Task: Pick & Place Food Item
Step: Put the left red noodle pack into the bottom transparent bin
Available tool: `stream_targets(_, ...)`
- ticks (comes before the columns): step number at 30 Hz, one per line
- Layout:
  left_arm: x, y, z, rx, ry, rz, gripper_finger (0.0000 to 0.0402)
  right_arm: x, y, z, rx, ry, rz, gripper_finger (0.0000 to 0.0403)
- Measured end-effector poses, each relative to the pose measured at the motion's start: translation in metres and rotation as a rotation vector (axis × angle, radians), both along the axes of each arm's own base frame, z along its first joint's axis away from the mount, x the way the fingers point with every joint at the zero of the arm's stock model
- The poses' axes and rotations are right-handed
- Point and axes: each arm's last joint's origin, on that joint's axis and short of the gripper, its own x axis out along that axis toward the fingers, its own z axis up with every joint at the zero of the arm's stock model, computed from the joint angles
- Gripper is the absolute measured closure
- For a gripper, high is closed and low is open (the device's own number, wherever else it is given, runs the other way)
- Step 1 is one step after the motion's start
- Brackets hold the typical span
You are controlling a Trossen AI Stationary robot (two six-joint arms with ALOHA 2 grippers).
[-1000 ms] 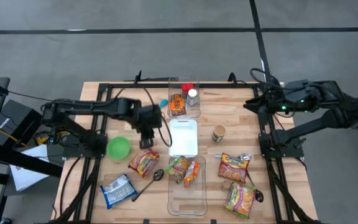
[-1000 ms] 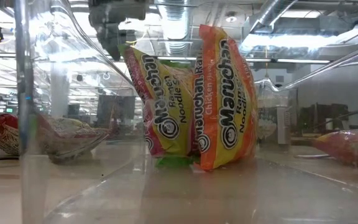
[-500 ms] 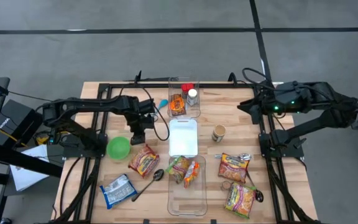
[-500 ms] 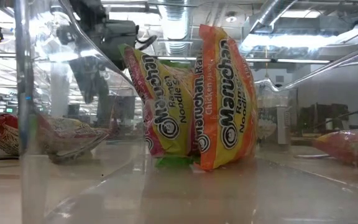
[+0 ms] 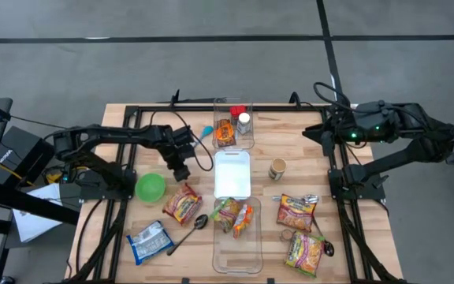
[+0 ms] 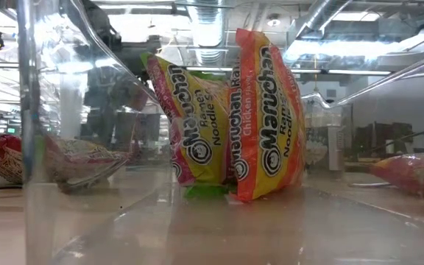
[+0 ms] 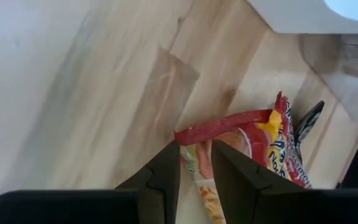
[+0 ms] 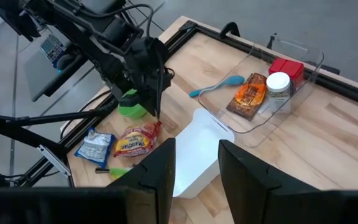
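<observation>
A wooden table seen from above, with two dark robot arms reaching in from either side. The left gripper [image 5: 181,172] hangs left of centre, just above a red and yellow ramen packet [image 5: 182,204] lying flat in the lower-left part of the frame. Its jaws stand a narrow gap apart and hold nothing; in the left wrist view the two dark fingers [image 7: 166,171] frame the packet's red crimped edge [image 7: 229,121]. The right gripper [image 5: 324,136] waits at the upper right edge of the table, likewise slightly parted and empty.

The packet looks light, soft and crinkly, with a brittle noodle block inside that hard squeezing could crack. Its slick film may slip, so a pinch across the flat crimped seam or a narrow edge seems the safest hold.

Counts: five ramen packets in all, one by the left gripper, two standing in the clear tray [image 5: 237,252] at bottom centre, two lying at lower right [image 5: 296,211]. One silver-blue pouch [image 5: 149,239] sits at lower left. There are also one green bowl [image 5: 150,187], one white box-like container [image 5: 232,174], one small jar [image 5: 277,169], and a second clear tray [image 5: 249,139] at top centre holding jars and a snack.
</observation>
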Motion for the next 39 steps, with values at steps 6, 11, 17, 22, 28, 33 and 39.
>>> stream_targets(6, 0.002, -0.003, -0.008, -0.063, 0.040, 0.087, 0.0316, 0.000, 0.000, 0.000, -0.008, 0.003, 0.005, 0.0287)
stream_targets(11, 0.006, -0.003, -0.016, -0.087, 0.071, 0.119, 0.0316, 0.000, 0.000, 0.000, -0.011, 0.004, 0.007, 0.0287)
stream_targets(17, 0.011, -0.009, -0.031, -0.104, 0.136, 0.091, 0.0316, 0.000, 0.000, 0.000, -0.010, 0.004, 0.007, 0.0287)
stream_targets(22, 0.015, -0.017, -0.039, -0.095, 0.166, 0.070, 0.0316, 0.000, 0.000, 0.000, -0.009, 0.005, 0.009, 0.0287)
stream_targets(28, 0.018, -0.023, -0.045, -0.088, 0.190, 0.047, 0.0316, 0.000, 0.000, 0.000, -0.020, 0.009, 0.016, 0.0287)
stream_targets(33, 0.019, -0.023, -0.044, -0.045, 0.185, 0.049, 0.0330, 0.000, 0.000, -0.001, -0.022, 0.019, 0.017, 0.0287)
stream_targets(39, 0.021, -0.021, -0.044, -0.020, 0.165, 0.051, 0.0394, -0.001, 0.000, -0.002, -0.024, 0.034, 0.018, 0.0287)
